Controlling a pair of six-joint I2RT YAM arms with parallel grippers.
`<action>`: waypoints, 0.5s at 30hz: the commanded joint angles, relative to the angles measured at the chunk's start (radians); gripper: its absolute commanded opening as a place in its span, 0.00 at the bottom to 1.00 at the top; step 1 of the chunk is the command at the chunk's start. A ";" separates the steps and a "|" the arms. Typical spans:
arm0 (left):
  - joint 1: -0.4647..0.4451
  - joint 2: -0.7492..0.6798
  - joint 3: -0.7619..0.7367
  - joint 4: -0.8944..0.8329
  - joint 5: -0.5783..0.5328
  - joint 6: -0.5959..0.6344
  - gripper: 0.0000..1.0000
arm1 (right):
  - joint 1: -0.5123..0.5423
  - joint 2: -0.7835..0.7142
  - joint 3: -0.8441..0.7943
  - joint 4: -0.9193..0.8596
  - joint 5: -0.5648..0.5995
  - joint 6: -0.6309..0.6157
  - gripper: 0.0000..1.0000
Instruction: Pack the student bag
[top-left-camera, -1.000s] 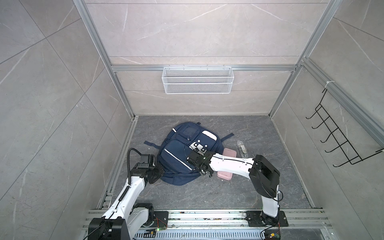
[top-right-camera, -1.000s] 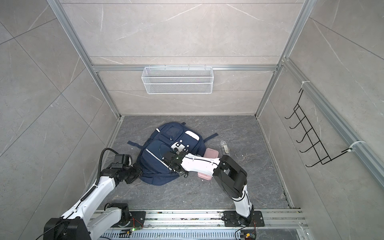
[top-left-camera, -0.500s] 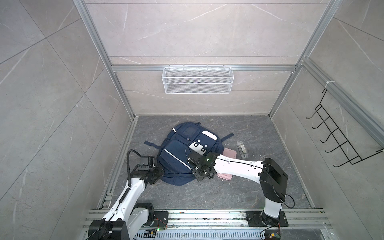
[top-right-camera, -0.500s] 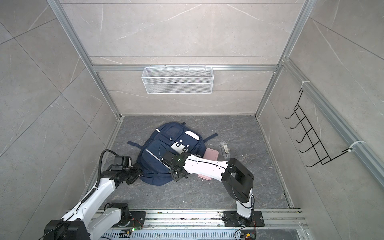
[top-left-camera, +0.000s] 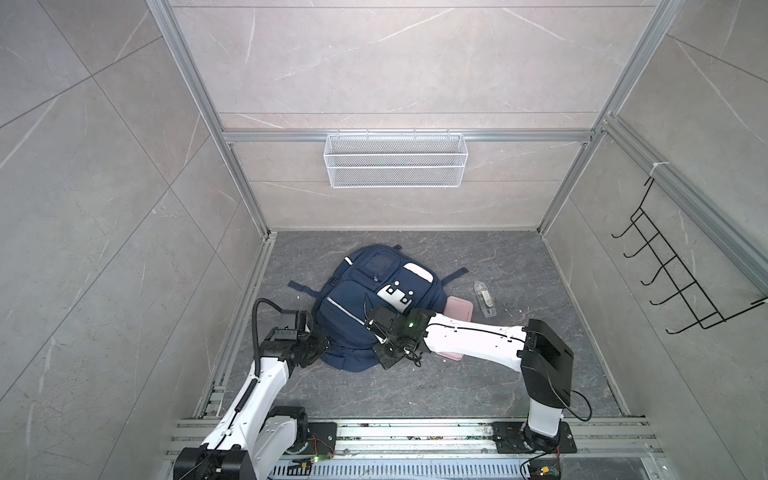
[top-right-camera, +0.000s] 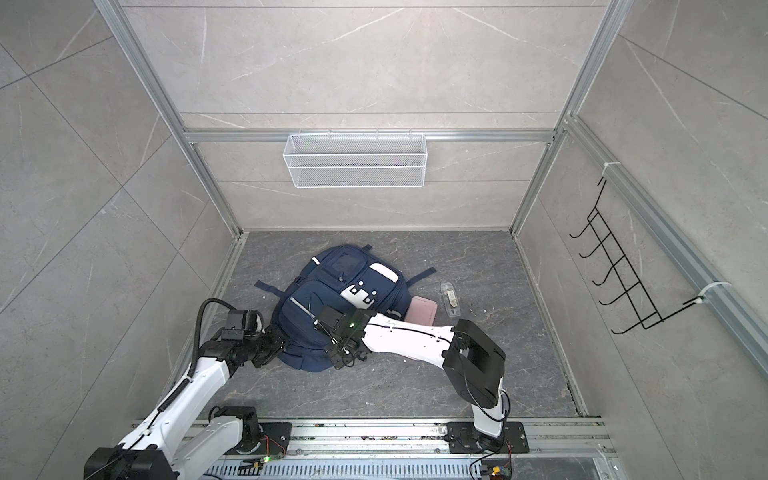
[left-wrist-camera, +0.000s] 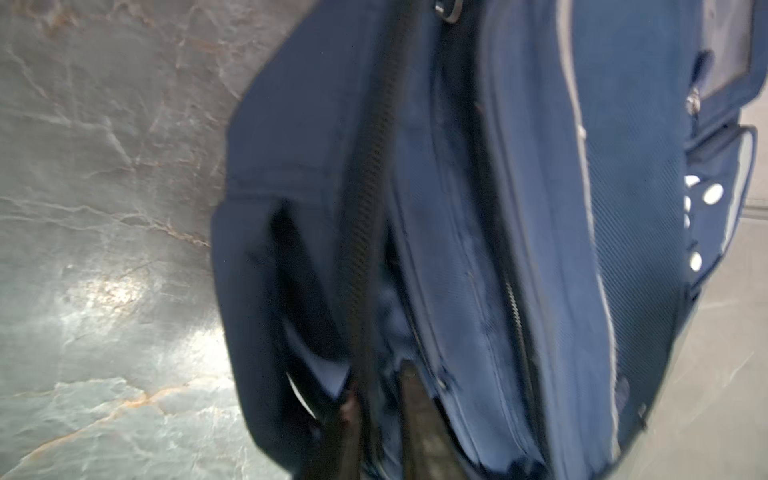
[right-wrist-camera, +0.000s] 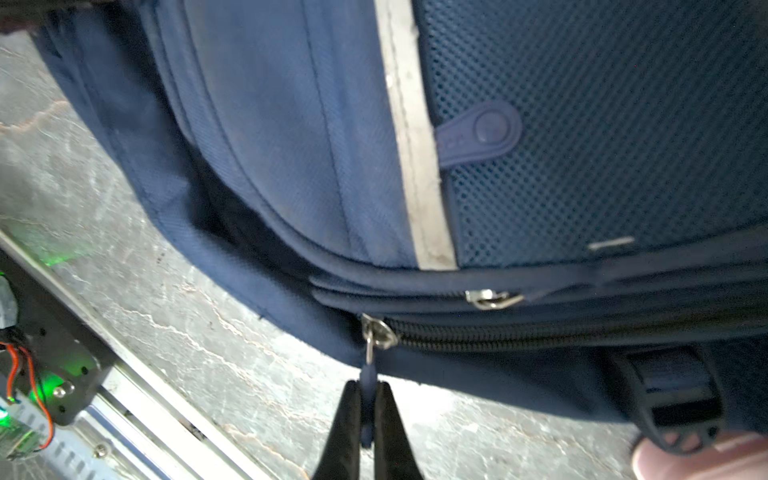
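Note:
The student bag (top-left-camera: 361, 299) (top-right-camera: 328, 291), navy with white patches and silver stripes, lies flat in the middle of the floor. My right gripper (top-left-camera: 385, 362) (top-right-camera: 337, 362) is at the bag's near edge. In the right wrist view the right gripper (right-wrist-camera: 368, 399) is shut on the blue zipper pull tab (right-wrist-camera: 368, 376), which hangs from the metal slider (right-wrist-camera: 378, 332). My left gripper (top-left-camera: 322, 345) (top-right-camera: 277, 345) is at the bag's near-left edge. In the blurred left wrist view its fingers (left-wrist-camera: 415, 415) stand slightly apart with bag fabric (left-wrist-camera: 540, 208) between them.
A pink case (top-left-camera: 459, 309) lies partly under the right arm beside the bag, with a clear packet (top-left-camera: 484, 299) just beyond it. A white wire basket (top-left-camera: 395, 166) hangs on the back wall and a black hook rack (top-left-camera: 681, 282) on the right wall. The metal rail (top-left-camera: 415, 432) runs along the front.
My right gripper has moved only slightly at the bag's near edge, still holding the zipper pull. The left arm has stayed at the bag's near-left edge.

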 joint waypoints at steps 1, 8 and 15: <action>-0.007 -0.042 0.087 -0.079 0.047 0.048 0.32 | 0.015 -0.062 -0.026 0.087 -0.020 0.035 0.00; -0.011 -0.006 0.175 -0.107 0.079 0.080 0.40 | -0.005 -0.124 -0.080 0.124 -0.013 0.061 0.00; -0.058 0.106 0.192 -0.018 0.098 0.055 0.40 | -0.015 -0.164 -0.106 0.141 -0.016 0.074 0.00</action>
